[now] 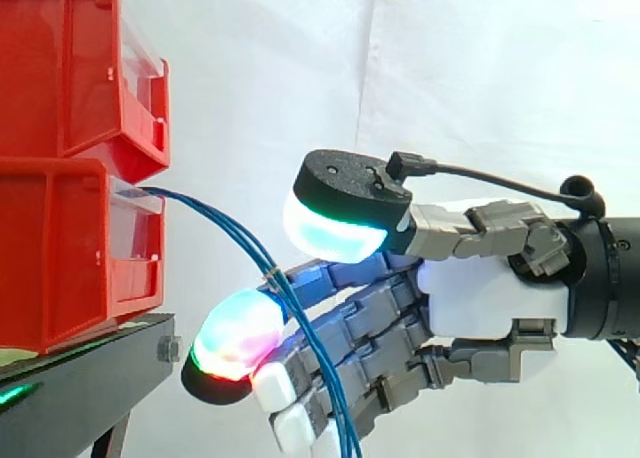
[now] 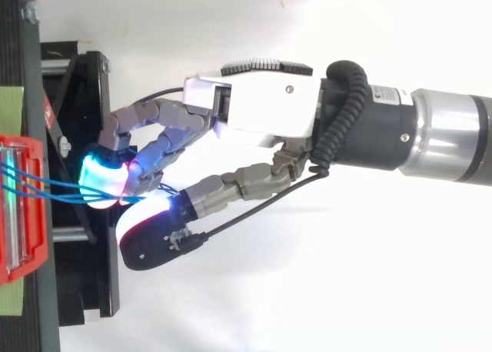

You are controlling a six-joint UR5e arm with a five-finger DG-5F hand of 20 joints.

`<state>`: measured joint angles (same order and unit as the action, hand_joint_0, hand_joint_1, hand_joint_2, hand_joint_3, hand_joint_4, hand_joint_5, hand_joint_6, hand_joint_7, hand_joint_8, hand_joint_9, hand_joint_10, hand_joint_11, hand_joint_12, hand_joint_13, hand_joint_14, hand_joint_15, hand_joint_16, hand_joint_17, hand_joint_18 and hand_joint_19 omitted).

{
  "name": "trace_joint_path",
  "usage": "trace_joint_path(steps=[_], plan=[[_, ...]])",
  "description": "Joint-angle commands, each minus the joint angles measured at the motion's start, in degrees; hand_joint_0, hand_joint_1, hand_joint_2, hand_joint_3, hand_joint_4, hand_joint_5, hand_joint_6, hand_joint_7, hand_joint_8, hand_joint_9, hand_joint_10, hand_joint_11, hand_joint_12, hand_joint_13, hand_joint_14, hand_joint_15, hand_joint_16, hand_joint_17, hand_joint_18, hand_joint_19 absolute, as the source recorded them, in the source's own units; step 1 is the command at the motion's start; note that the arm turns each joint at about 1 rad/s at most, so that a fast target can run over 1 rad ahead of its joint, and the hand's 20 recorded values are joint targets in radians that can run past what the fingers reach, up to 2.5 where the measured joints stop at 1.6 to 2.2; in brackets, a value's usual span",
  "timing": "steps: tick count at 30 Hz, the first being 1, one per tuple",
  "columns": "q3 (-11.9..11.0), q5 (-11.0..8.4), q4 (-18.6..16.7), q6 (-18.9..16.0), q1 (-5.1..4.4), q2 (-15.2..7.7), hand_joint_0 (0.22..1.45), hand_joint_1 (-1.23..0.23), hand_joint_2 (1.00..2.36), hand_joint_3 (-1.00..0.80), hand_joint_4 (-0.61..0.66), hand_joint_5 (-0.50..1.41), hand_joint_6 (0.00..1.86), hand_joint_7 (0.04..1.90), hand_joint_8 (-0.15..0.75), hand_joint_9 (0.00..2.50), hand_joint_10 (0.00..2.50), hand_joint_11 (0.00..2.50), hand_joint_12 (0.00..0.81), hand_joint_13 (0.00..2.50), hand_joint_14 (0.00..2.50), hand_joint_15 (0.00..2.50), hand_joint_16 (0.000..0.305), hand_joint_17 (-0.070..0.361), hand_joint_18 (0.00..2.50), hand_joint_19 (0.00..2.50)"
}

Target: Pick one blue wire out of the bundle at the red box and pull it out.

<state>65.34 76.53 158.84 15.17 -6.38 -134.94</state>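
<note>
A bundle of thin blue wires (image 1: 230, 223) comes out of the front of the lower red bin (image 1: 60, 248) and droops down to the right, leaving the side view at the bottom. They are bound together about where they cross my hand (image 1: 490, 298). The hand reaches in from the right with fingers nearly straight and spread. One glowing fingertip (image 1: 238, 333) lies just under and behind the wires, while the thumb pad (image 1: 335, 228) hovers well above them. In the top view the wires (image 2: 46, 184) run from the bin (image 2: 19, 214) to the fingertips (image 2: 104, 179). Nothing is pinched.
A second red bin (image 1: 70, 68) sits stacked on the lower one. Both rest on a black stand (image 1: 90, 368) whose edge lies just left of the fingertips. A white curtain hangs behind, with free room to the right.
</note>
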Motion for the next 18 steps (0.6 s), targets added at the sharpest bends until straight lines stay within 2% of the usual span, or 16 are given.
trace_joint_path(steps=[1, 18], plan=[[0.1, 0.47, 0.9, 0.0, 0.23, 0.5, 0.56, -0.64, 1.01, -0.33, 0.27, -0.17, 0.78, 0.83, 0.338, 0.71, 0.01, 0.39, 0.433, 0.77, 0.01, 0.44, 0.057, 0.129, 0.69, 0.46], [0.1, 0.82, 0.8, -0.1, 0.32, 0.7, 0.61, -0.75, 1.02, -0.19, 0.23, -0.21, 0.89, 0.81, 0.333, 0.66, 0.01, 0.43, 0.429, 0.77, 0.01, 0.43, 0.057, 0.127, 0.70, 0.44]])
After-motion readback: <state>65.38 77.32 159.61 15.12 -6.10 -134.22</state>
